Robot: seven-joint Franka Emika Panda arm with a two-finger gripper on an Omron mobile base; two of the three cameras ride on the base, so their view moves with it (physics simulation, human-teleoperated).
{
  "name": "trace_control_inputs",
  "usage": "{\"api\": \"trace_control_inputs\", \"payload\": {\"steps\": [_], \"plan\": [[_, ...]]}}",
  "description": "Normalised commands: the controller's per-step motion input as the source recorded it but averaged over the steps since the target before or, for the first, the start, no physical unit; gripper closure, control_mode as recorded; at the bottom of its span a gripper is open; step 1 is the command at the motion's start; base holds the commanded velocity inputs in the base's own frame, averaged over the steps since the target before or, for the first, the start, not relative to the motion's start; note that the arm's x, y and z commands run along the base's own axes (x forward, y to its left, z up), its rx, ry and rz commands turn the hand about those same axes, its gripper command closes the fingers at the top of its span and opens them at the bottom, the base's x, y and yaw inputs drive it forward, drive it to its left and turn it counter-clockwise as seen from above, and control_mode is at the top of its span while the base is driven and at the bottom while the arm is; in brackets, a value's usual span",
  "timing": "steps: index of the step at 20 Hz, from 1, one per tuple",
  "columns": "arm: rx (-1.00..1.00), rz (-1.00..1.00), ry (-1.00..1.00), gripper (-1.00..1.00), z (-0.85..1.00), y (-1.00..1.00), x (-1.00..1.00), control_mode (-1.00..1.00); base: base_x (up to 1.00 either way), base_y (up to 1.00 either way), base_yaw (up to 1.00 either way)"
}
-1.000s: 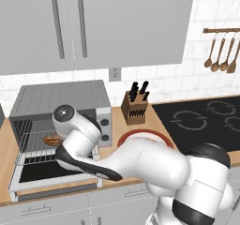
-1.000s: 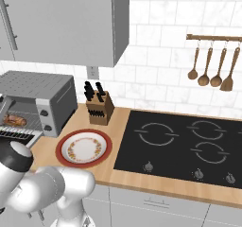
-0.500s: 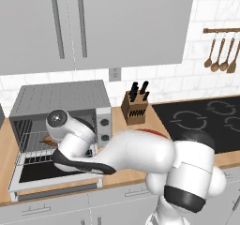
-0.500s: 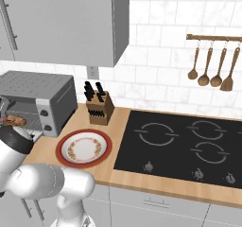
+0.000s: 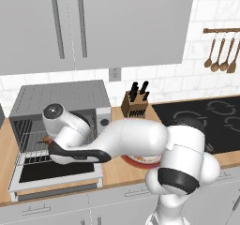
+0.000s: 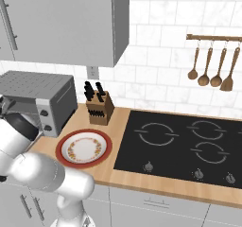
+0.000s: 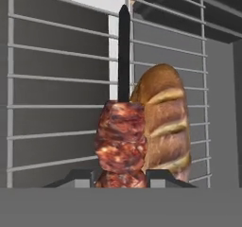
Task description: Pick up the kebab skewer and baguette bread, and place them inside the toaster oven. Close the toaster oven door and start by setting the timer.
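1. In the hand view I see the kebab skewer (image 7: 121, 141), a thin dark stick threaded with reddish-brown meat chunks, rising from between my gripper's (image 7: 121, 178) two dark fingertips; the jaws are clamped on the kebab skewer at its lowest chunk.
2. The baguette bread (image 7: 165, 122), a stubby golden-brown loaf with pale diagonal scores, lies on the wire rack (image 7: 56, 108), just beside the skewer and seemingly touching its meat.
3. In the left base view, my white arm reaches into the mouth of the toaster oven (image 5: 61, 100), a boxy silver-grey unit with a ribbed top. The toaster oven door (image 5: 56, 172), a silver-framed dark-glass panel, hangs open and flat.
4. I judge the step in hand to be placing the skewer inside; the bread already appears placed.
5. The next move calls for lowering the skewer onto the rack, parting the jaws, then withdrawing without dragging the loaf.
6. Door closing and the timer knob (image 5: 104, 122) remain undone.
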Motion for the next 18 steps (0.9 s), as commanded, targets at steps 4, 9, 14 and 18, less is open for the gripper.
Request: {"api": "trace_control_inputs", "payload": {"steps": [4,9,14,18], "plan": [[0.00,0.00,0.10,1.00,-0.01,0.00,0.27,-1.00,0.00,0.00,0.00],[0.00,0.00,0.05,1.00,-0.08,0.00,0.08,-1.00,0.00,0.00,0.00],[0.00,0.00,0.06,-1.00,0.00,0.00,0.02,-1.00,0.00,0.00,0.00],[0.00,0.00,0.01,-1.00,0.00,0.00,0.00,-1.00,0.00,0.00,0.00]]}}
